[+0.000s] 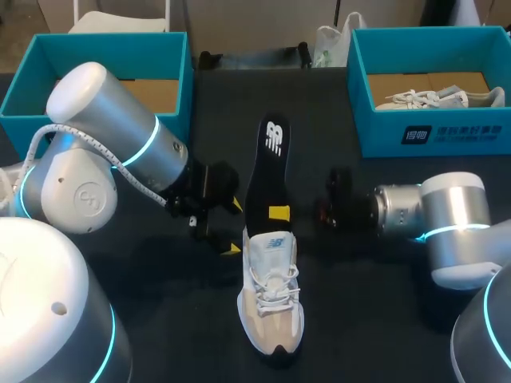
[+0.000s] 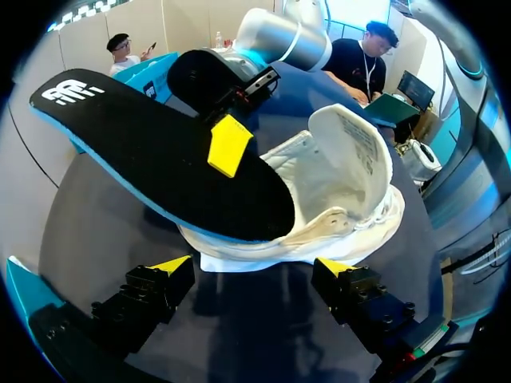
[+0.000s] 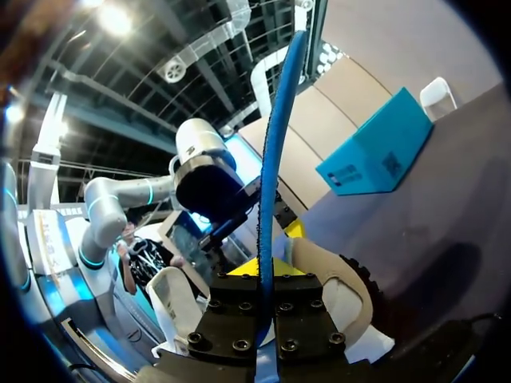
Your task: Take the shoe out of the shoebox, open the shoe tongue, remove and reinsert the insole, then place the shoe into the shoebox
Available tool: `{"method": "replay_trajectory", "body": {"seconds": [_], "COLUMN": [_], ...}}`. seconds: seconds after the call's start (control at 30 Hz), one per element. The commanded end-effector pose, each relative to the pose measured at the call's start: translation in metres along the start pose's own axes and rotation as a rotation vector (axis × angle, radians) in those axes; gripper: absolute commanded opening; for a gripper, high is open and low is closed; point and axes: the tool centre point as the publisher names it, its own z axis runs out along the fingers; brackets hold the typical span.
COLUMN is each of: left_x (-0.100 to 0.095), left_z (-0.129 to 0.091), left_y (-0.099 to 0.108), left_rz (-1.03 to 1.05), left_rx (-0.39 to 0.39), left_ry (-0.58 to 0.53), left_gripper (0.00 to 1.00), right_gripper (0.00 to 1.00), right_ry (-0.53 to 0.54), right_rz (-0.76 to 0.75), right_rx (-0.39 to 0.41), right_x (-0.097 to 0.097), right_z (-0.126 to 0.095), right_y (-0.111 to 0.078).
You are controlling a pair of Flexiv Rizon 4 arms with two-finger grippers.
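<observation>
Right tool (image 1: pixel 279 214) pinches the black insole (image 1: pixel 267 159); left tool (image 1: pixel 233 227) is spread wide beside the white shoe (image 1: pixel 271 307) heel.

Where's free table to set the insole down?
Bare table right of the shoe, up to the right arm; also the strip between insole and right shoebox. Crowded mid-table: both jaws flank the insole at the shoe's opening.

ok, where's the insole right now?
Head view, mid-table: the insole is pinched in the right gripper, one end in the white shoe, the rest pointing toward the far edge.
</observation>
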Motion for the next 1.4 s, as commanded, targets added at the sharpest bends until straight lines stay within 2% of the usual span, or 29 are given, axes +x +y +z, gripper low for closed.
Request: {"method": "replay_trajectory", "body": {"seconds": [0.03, 0.3, 0.53, 0.77, 0.97, 1.23, 1.33, 1.4], "left_x": [0.0, 0.0, 0.0, 0.0, 0.0, 0.0, 0.0, 0.0], "left_z": [0.001, 0.001, 0.001, 0.001, 0.001, 0.001, 0.001, 0.001], "left_y": [0.0, 0.0, 0.0, 0.0, 0.0, 0.0, 0.0, 0.0], "left_rz": [0.001, 0.001, 0.001, 0.001, 0.001, 0.001, 0.001, 0.001], "left_rx": [0.0, 0.0, 0.0, 0.0, 0.0, 0.0, 0.0, 0.0], "left_ry": [0.001, 0.001, 0.001, 0.001, 0.001, 0.001, 0.001, 0.001], "left_gripper": [1.0, 1.0, 1.0, 1.0, 1.0, 1.0, 1.0, 1.0], "right_gripper": [0.0, 0.0, 0.0, 0.0, 0.0, 0.0, 0.0, 0.07], "right_ry": [-0.006, -0.014, -0.035, -0.033, -0.035, -0.034, -0.031, -0.027], "right_rz": [-0.003, -0.006, 0.02, 0.031, 0.009, 0.023, 0.008, -0.002], "right_rx": [0.004, 0.029, 0.103, 0.104, 0.102, 0.096, 0.1, 0.103], "right_x": [0.004, 0.01, 0.011, 0.01, 0.016, 0.015, 0.017, 0.019], "right_z": [0.001, 0.002, 0.006, 0.004, 0.003, 0.002, 0.004, 0.005], "right_y": [-0.012, -0.026, -0.037, -0.047, -0.047, -0.049, -0.045, -0.042]}}
